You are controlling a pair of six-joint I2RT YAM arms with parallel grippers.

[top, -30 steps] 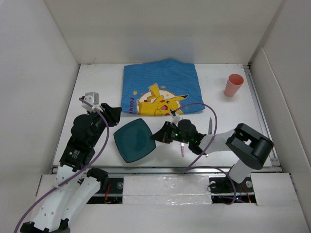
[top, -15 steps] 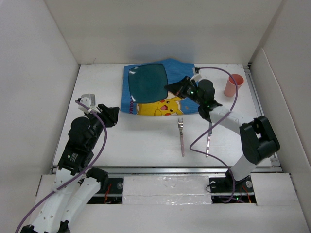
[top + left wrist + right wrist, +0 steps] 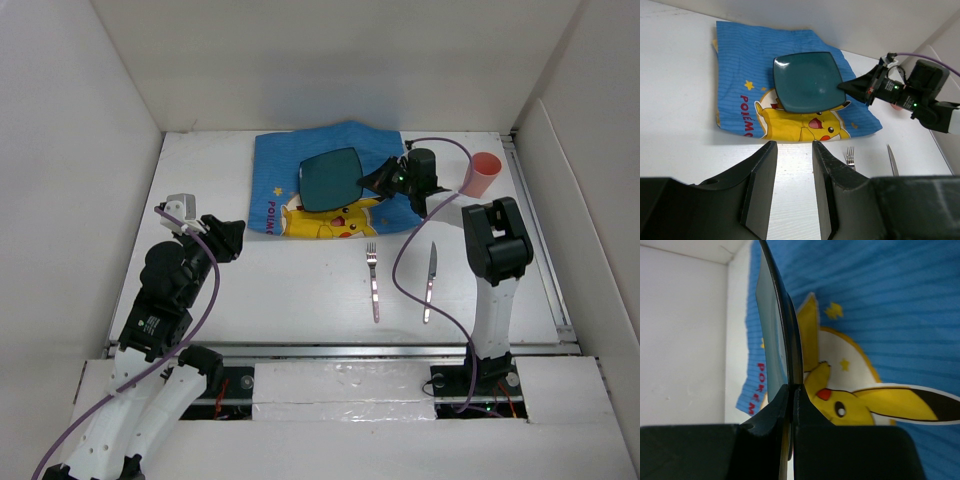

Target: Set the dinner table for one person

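R fingers (image 3: 766, 412) clamp plate (image 3: 332, 180) rim, arm stretched over cloth (image 3: 285, 165); L fingers (image 3: 760, 175) apart.

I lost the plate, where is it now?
Top view: the plate is far centre, over the blue cloth, held by its right edge in the right tool, left of the cup.

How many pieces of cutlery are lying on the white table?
2. The fork lies on the bare table, just nearer the arms than the cloth; the knife lies parallel, to its right. None appears hidden.
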